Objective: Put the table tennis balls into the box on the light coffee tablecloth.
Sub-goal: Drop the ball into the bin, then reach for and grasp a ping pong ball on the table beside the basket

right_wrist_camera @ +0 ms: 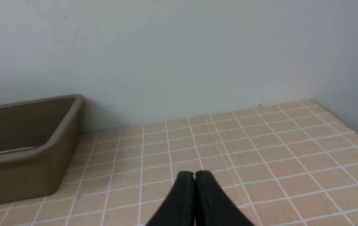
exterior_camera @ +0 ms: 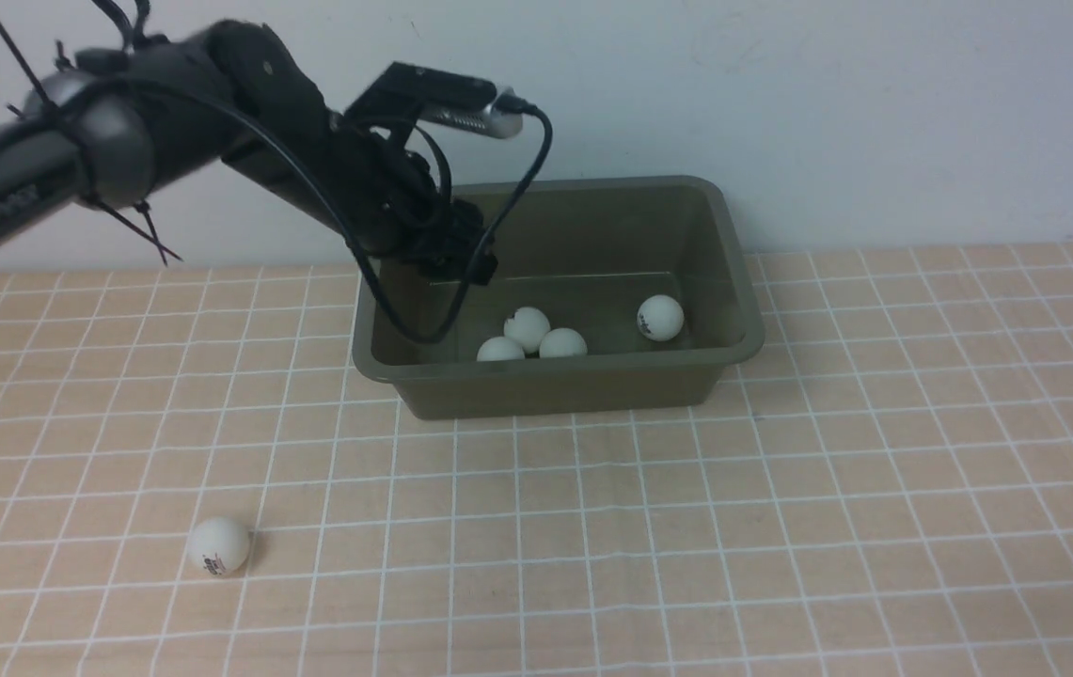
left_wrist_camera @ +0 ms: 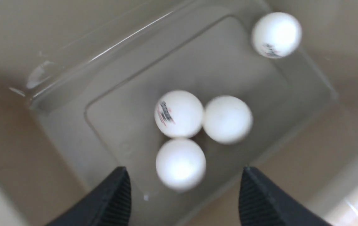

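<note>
White table tennis balls [left_wrist_camera: 179, 114] lie in the box [exterior_camera: 555, 371] under the left claw [left_wrist_camera: 184, 175], spread wide, empty.

Soft, even light fills the front view, bright enough to wash the light coffee tablecloth [exterior_camera: 781, 517] pale; the lone ball [exterior_camera: 219, 545] at lower left of the frame throws a small dark shadow to its right, and the box [exterior_camera: 583, 387] is dim inside. The arm at upper left is near black, its detail lost, and the whole frame is slightly soft. The left wrist view is blurriest: the balls in the box [left_wrist_camera: 179, 114] have smeared edges and blown-out white faces, a pale glare streak runs along one box wall, yet the ribbed left fingers [left_wrist_camera: 117, 201] look crisp. The right wrist view is sharp and flatly lit, the right fingers [right_wrist_camera: 185, 201] a dark mass
</note>
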`<action>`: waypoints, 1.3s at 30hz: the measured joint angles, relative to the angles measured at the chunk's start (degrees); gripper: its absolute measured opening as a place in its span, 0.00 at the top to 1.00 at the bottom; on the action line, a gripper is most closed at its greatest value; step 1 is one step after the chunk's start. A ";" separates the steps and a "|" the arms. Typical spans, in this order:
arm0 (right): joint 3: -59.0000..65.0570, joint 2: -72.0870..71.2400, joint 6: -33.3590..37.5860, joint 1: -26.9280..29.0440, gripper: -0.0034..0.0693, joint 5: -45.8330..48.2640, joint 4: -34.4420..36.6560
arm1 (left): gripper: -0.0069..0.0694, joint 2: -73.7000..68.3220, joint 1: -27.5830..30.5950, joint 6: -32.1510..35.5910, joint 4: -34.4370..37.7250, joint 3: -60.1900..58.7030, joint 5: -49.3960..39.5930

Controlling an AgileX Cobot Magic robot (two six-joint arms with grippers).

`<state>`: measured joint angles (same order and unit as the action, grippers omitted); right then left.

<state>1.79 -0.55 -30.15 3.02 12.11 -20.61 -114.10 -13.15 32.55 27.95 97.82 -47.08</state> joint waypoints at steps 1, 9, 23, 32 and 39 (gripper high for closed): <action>0.00 0.00 0.00 0.00 0.97 0.00 0.00 | 0.40 1.85 0.51 -0.90 -1.52 0.75 -2.18; 0.00 0.00 0.00 0.00 0.97 0.00 0.00 | 0.40 13.34 6.32 -14.25 -17.88 1.67 -21.58; 0.00 0.00 0.00 0.00 0.97 0.00 0.00 | 0.40 21.89 8.75 -17.70 -21.54 -29.83 -10.99; 0.00 0.00 0.00 0.00 0.97 0.00 0.00 | 0.40 21.48 8.75 -17.81 -23.68 -39.76 1.18; 0.00 0.00 0.00 0.00 0.97 0.00 0.00 | 0.40 21.37 8.75 -17.81 -23.71 -40.05 3.16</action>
<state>1.79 -0.55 -30.15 3.02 12.11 -20.61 -92.73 -4.40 14.74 4.25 57.77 -43.92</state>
